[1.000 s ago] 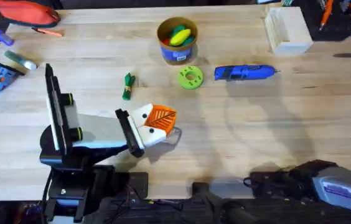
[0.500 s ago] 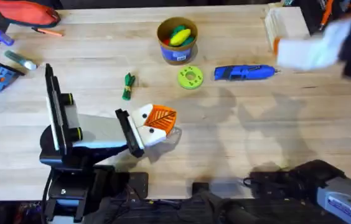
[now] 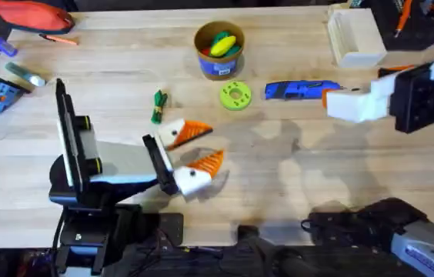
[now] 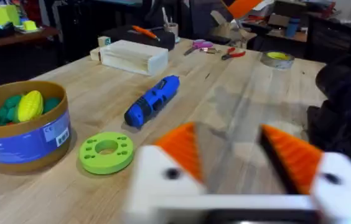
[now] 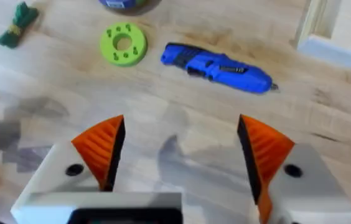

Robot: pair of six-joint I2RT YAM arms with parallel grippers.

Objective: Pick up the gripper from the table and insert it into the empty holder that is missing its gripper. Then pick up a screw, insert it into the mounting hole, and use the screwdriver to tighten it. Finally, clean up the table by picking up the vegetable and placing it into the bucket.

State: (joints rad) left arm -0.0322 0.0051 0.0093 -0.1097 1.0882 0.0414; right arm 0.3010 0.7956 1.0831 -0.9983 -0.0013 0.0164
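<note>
None of the three jobs looks done. In the overhead view the screwdriver (image 3: pixel 302 90) lies untouched on the table, its long axis running across the table, bit toward the right arm's side, just beside the lime-green disc (image 3: pixel 235 96). The vegetable (image 3: pixel 158 107) lies on the wood between the bucket (image 3: pixel 218 49) and the left gripper (image 3: pixel 194 146), so the clean-up is left; its long axis runs roughly away from the bases. The left gripper hangs low over the table, fingers spread wide and holding nothing. The right gripper (image 3: pixel 348 104) hovers just beside the screwdriver's bit end; I cannot tell its opening from here. I cannot pick out the small orange gripper part, the holder or a screw.

In the left wrist view the fingers (image 4: pixel 180 151) stand well apart and empty. The screwdriver (image 4: pixel 152 101) lies between the disc (image 4: pixel 106 151) and a pale box (image 4: pixel 134 57), and the bucket (image 4: pixel 23 143) holds toy food.

In the right wrist view the right gripper (image 5: pixel 182 152) is wide open and empty, above bare wood near the screwdriver (image 5: pixel 218 67). The vegetable (image 5: pixel 17 25) lies well apart.
</note>
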